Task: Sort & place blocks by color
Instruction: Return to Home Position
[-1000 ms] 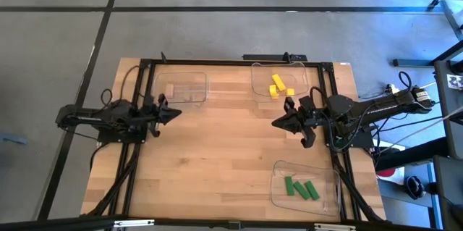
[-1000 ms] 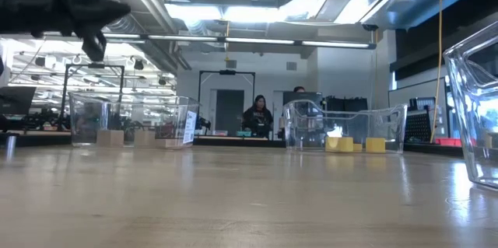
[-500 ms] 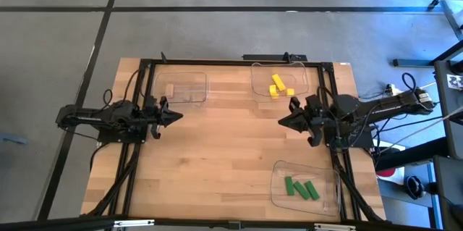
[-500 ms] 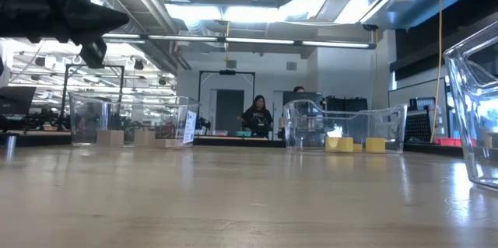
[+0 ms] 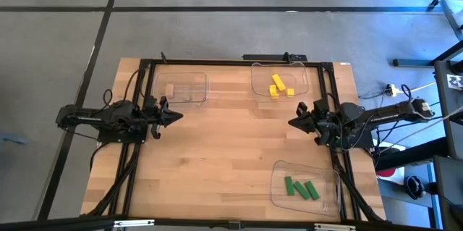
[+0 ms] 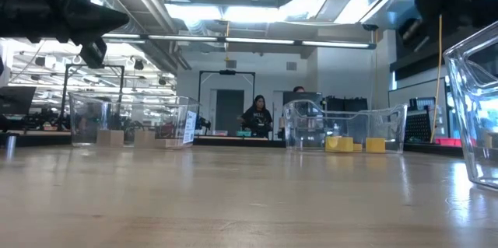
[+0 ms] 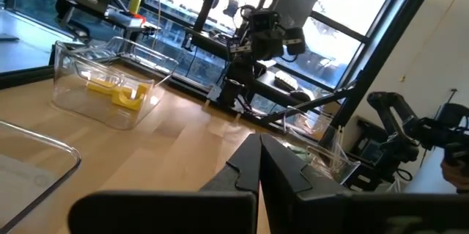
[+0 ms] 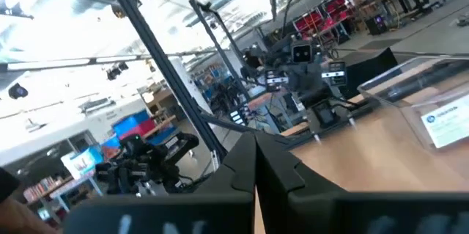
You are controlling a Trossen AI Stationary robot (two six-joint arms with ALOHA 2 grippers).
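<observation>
Three yellow blocks lie in the clear tray at the table's far edge, right of centre; the low view shows these yellow blocks too, and so does the left wrist view. Three green blocks lie in the near right tray. Tan blocks sit in the far left tray and show in the low view. My left gripper is shut and hovers over the table's left side, its fingers closed. My right gripper is shut and hovers at the right side, between the yellow and green trays.
Three clear plastic trays stand on the wooden table: far left, far right of centre and near right. A black frame runs along the table's edges. Bare wood lies between the arms. People sit in the room beyond.
My right gripper has drawn back toward the table's right edge, away from the table's middle, and has stayed shut. My left arm has kept almost still. No block has moved.
</observation>
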